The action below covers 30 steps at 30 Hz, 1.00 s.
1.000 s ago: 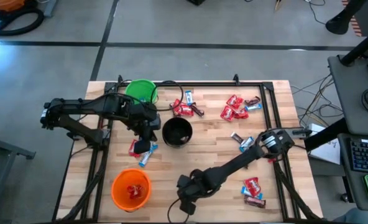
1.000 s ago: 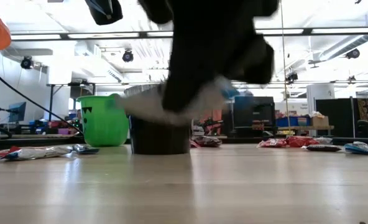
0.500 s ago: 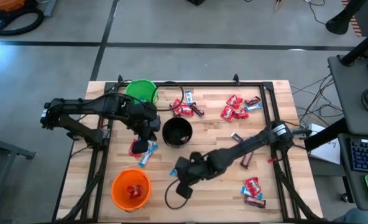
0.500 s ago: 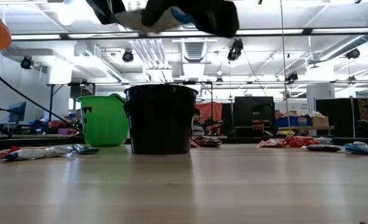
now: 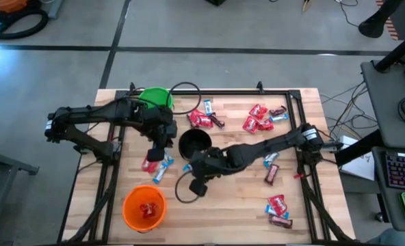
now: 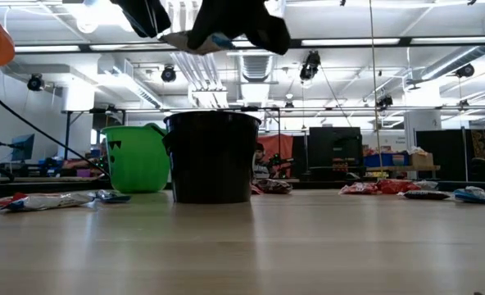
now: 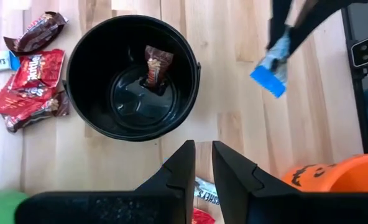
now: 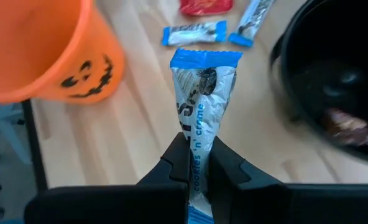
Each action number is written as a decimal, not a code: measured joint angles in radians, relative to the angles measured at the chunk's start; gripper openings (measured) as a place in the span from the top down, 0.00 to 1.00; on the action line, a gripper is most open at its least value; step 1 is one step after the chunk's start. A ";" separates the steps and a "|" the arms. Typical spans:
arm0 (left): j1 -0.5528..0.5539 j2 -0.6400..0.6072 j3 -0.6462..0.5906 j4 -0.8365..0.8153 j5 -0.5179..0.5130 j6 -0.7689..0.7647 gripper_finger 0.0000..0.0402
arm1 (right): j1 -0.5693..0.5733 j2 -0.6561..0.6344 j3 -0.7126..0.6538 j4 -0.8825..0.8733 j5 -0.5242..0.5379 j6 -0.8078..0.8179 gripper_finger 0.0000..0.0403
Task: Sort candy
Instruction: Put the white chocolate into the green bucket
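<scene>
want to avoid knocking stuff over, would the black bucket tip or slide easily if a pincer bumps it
The black bucket probably slides before tipping: it looks squat and sits flat on the smooth wooden table. It seems light, holding only one brown candy. The right pincer, gripping a blue-and-white candy, is close by.

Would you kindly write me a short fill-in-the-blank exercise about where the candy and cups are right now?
1. The right gripper is shut on a candy bar whose wrapper is white and ____.
2. The one candy inside the black cup has a ____ wrapper.
3. The candies in the orange cup are ____.
4. The left gripper hangs above the table and holds ____.

Missing words: blue; brown; red; nothing
</scene>
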 joint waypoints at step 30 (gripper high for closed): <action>0.036 0.000 0.000 0.159 0.007 -0.025 0.66 | -0.163 -0.100 0.000 -0.001 -0.066 -0.280 0.97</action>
